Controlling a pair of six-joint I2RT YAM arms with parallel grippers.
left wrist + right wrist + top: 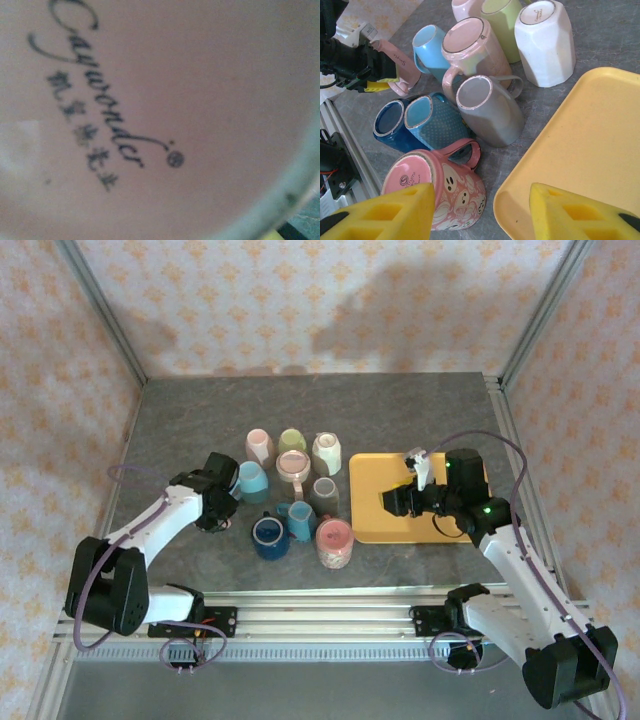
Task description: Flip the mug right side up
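- While viewing from above, showing the left gripper (218,508) reaching in at the left edge of a cluster of mugs on the grey table (200,420).
- Showing, in the right wrist view, the pink scripted mug (399,64) sitting tilted against that gripper, just left of a light blue mug (430,47).
- Presenting the mug's base at close range in the left wrist view, with dark cursive lettering running diagonally across it.
- Leaving the left jaws unreadable: cannot tell whether clamping the mug or only touching it, nor whether lifting it off the table.
- Showing the right gripper (480,215) hanging over the near-left corner of the yellow tray (590,140), foam fingers standing wide apart and gripping nothing.
- Showing a grey mug (487,110) and a white mug (545,40) resting bases up, and a pink face-patterned mug (455,192) lying nearest the right fingers.
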